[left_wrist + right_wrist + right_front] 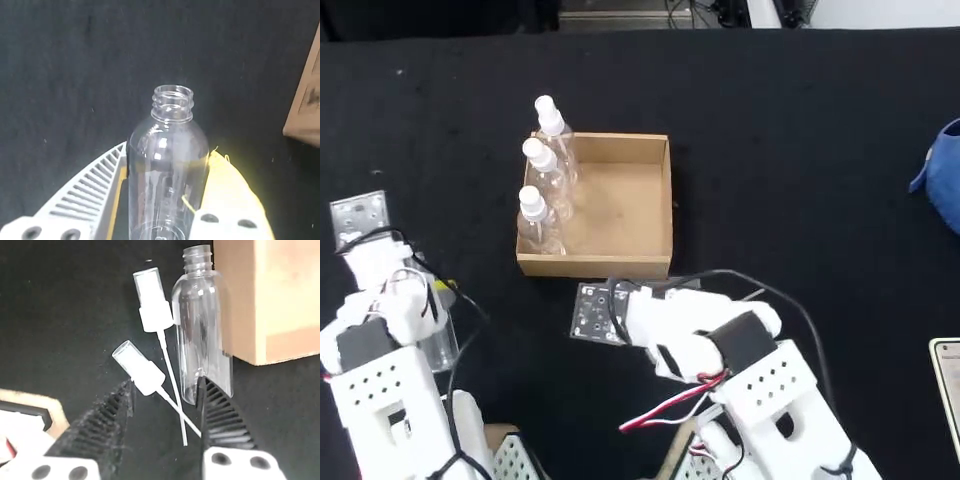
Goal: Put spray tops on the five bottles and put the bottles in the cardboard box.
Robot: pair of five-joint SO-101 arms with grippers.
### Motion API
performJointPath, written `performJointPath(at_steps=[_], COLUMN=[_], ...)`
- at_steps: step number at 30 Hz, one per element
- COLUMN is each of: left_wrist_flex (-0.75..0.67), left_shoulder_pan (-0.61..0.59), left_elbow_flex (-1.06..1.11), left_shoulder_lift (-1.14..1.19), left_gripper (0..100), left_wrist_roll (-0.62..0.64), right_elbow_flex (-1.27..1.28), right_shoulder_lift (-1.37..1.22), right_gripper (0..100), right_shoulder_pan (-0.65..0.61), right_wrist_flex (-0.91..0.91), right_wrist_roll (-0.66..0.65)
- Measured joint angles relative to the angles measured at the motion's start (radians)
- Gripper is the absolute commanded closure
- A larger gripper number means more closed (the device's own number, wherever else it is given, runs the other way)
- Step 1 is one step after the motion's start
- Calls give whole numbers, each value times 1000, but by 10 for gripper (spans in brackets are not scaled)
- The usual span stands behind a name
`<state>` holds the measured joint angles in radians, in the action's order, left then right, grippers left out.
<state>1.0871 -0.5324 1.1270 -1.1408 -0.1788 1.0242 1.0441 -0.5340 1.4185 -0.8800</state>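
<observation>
surface: black cloth (800, 130) | far edge: dark cables (720, 12) | side: blue object (942, 180)

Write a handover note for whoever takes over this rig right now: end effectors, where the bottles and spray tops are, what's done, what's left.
Left end effector: shut on an uncapped bottle, apart from the cardboard box.
Right end effector: open, holding nothing, over two loose spray tops and a second uncapped bottle lying on the table against the box's outer wall.
Done: three capped bottles stand inside the box along one wall.
Left: fit tops on both open bottles, then box them.
</observation>
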Motion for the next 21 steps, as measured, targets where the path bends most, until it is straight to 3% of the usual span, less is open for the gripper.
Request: performJointPath(at_steps=[10, 21], left_wrist_flex=[-95, -95], left_shoulder_pan=[86, 89], left_elbow_flex=[114, 114], left_shoulder_lift=[-15, -15], left_gripper=[970, 971], left_wrist_roll=[9, 9], right_elbow_flex=[98, 95], right_shoulder_lift=[-68, -167], right_gripper=[822, 822], right_shoulder_pan=[-75, -106], right_wrist_flex=[-193, -129], right_wrist_roll=[112, 112])
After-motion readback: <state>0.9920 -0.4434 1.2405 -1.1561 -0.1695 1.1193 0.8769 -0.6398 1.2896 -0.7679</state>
